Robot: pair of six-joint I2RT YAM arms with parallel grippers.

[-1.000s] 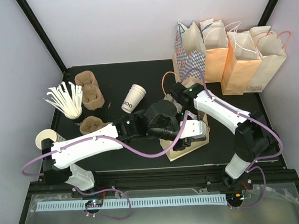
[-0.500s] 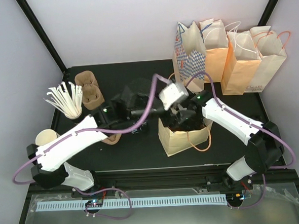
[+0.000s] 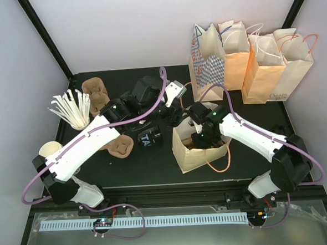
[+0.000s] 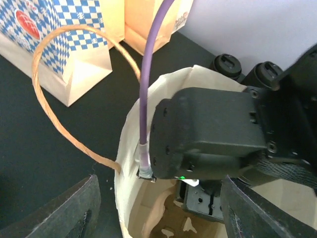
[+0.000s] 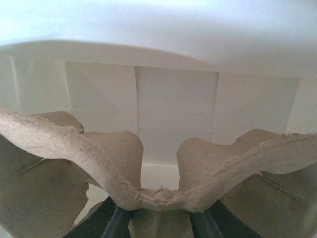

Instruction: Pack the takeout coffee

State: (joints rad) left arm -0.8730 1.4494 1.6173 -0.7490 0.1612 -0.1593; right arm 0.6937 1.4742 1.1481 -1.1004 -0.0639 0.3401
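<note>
The takeout coffee is hidden in every view. My right gripper reaches down into the cream paper bag at the table's middle. In the right wrist view it is shut on the rim of a brown pulp cup carrier inside that bag. My left gripper hovers just behind the bag's far rim. The left wrist view shows its fingers spread wide and open, with nothing between them, looking down at the bag's mouth and the right gripper's body.
A black cup with pale lettering lies left of the bag. Pulp carriers, a cup of straws and a cream cup sit at the left. Several paper bags stand at the back right. The bag's orange handle loops out.
My left arm has pulled back from over the cream bag toward the table's back middle and its jaws have opened. The right gripper stays in the bag on the carrier.
</note>
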